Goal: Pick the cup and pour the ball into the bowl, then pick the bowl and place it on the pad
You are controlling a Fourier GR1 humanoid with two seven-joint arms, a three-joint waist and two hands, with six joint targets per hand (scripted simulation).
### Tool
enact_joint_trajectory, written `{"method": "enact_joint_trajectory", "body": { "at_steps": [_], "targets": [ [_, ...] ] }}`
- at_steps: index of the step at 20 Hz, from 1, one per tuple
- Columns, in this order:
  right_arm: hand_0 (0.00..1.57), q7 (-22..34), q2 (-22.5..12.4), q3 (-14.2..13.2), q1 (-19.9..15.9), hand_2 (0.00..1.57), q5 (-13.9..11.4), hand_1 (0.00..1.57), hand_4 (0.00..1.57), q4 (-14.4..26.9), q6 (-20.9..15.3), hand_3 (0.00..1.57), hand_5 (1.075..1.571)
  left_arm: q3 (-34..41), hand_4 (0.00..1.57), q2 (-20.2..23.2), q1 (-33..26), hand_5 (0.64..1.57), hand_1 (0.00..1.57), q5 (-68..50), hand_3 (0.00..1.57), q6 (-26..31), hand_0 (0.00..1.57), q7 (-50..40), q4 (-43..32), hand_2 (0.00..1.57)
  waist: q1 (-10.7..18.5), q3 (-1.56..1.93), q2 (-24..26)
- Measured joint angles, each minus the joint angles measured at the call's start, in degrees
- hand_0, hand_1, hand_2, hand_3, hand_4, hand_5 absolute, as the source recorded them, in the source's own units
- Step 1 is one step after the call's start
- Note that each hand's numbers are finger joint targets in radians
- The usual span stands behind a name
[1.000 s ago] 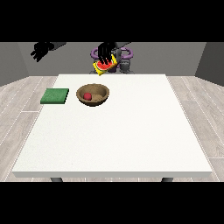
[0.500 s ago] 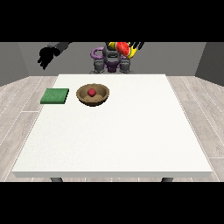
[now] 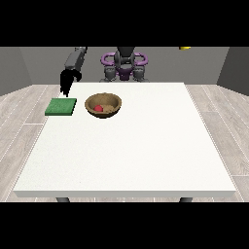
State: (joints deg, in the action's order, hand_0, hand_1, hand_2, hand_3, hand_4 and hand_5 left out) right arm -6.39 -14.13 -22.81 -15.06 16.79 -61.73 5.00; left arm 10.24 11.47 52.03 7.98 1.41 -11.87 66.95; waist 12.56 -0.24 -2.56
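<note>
On the table (image 3: 146, 146) | bowl (image 3: 103, 105) holds ball (image 3: 98, 108) (red) | beside pad (image 3: 61, 107)

One bowl (image 3: 103, 105), one ball (image 3: 98, 108), one pad (image 3: 61, 107), one desk (image 3: 146, 155), one hand (image 3: 66, 80) and a yellow scrap (image 3: 184, 48) at 1 o'clock.

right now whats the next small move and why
Probably bring the hand at the view's left across to the bowl: the ball already lies in it, and the bowl sits on the table beside the pad, not on it.
</note>
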Motion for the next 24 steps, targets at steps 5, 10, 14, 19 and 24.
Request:
{"method": "enact_joint_trajectory", "body": {
  "at_steps": [5,10,14,19,24],
  "targets": [
    [0.00,-3.73,2.53,-0.01,-1.11,0.00,0.12,0.00,0.72,3.16,-0.87,0.00,1.566,6.78,1.04,6.65,0.14,1.558,0.00,-9.28,0.00,9.21,0.00,0.54,-0.08,0.00,1.16,0.17,-3.40],
    [0.00,-8.19,3.33,0.19,-3.71,0.00,0.01,0.00,0.60,9.04,0.00,0.00,1.557,10.23,1.00,11.27,-2.35,1.544,0.00,-14.22,0.00,14.34,0.00,1.08,0.85,0.00,0.80,0.25,-5.67],
    [0.00,-11.70,4.16,0.83,-6.96,0.00,-0.89,0.00,0.54,14.71,-0.75,0.00,1.554,11.32,1.01,13.08,-3.86,1.536,0.00,-16.55,0.00,15.23,0.00,-0.40,2.61,0.00,-0.05,0.26,-6.13],
    [0.00,-15.45,2.89,0.47,-10.11,0.00,-0.85,0.00,0.51,21.09,0.69,0.00,1.552,12.52,1.02,15.32,-5.84,1.533,0.00,-18.92,0.00,16.30,0.00,-0.74,5.33,0.00,-0.63,0.29,-7.98],
    [0.00,-20.05,1.59,-0.25,-12.61,0.00,-0.78,0.00,0.45,25.87,1.50,0.00,1.544,13.65,1.01,17.38,-6.76,1.542,0.00,-21.25,0.00,16.95,0.00,-1.38,7.85,0.00,-0.94,-0.02,-10.17]
  ]
}}
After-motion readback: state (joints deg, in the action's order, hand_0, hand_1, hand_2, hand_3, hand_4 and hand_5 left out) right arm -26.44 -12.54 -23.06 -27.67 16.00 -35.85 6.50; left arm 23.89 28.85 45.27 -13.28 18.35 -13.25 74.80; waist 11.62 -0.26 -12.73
